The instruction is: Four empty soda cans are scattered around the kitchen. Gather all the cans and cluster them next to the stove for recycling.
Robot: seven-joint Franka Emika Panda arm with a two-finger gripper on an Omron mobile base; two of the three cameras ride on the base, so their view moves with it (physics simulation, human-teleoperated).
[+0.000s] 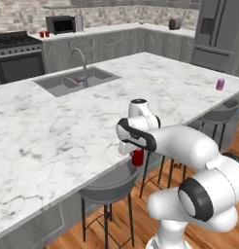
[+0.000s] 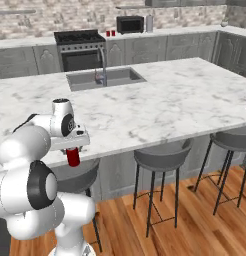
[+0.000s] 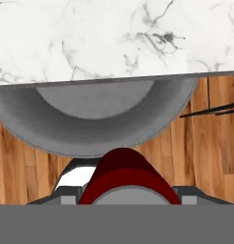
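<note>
A red soda can (image 1: pixel 137 158) hangs upright just off the island's near edge, above a stool, with my gripper (image 1: pixel 135 151) shut on it. The right base view shows the same can (image 2: pixel 73 157) under the hand (image 2: pixel 71 146). In the hand view the can (image 3: pixel 123 177) sits between the fingers, which show on either side of it. A purplish-pink can (image 1: pixel 220 84) stands on the island near its right edge. Two red cans (image 1: pixel 44 34) stand on the back counter just right of the stove (image 1: pixel 15 48), seen as small red cans (image 2: pixel 110 33) beside the stove (image 2: pixel 79 39).
The marble island (image 1: pixel 53 136) holds a sink with a tall faucet (image 1: pixel 82 68). Grey bar stools (image 2: pixel 162 155) line its near side, one seat (image 3: pixel 90 124) directly below the held can. A black microwave (image 1: pixel 60 24) and a grey roll sit on the back counter; a fridge (image 1: pixel 219 29) stands at right.
</note>
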